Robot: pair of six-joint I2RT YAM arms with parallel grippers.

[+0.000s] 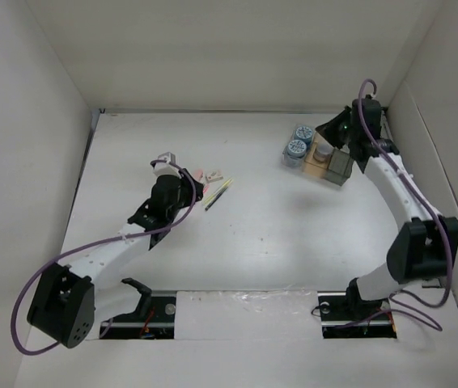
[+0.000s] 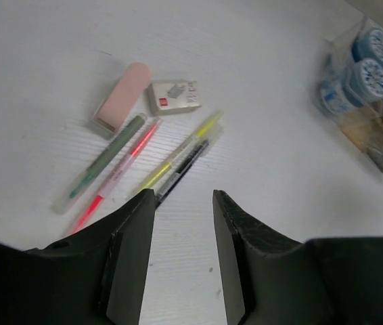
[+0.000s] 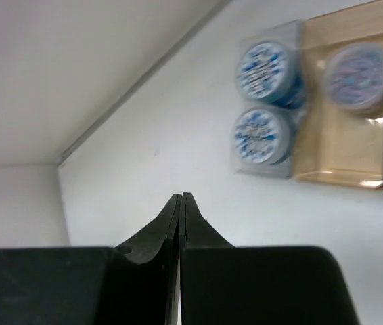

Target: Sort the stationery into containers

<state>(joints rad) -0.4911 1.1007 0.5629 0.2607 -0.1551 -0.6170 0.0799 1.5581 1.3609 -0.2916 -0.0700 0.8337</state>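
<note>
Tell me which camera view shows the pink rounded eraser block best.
The left wrist view: the pink rounded eraser block lies large, sharp and uncovered on the white table. The top external view shows it only as a tiny pink speck. The right wrist view misses it entirely.

Bright, even light; containers [image 3: 333, 152] softly blurred.

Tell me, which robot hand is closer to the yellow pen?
The left one. The left gripper hangs open right by the near end of the yellow pen. The right gripper is shut, far across the table, beside the containers.
</note>
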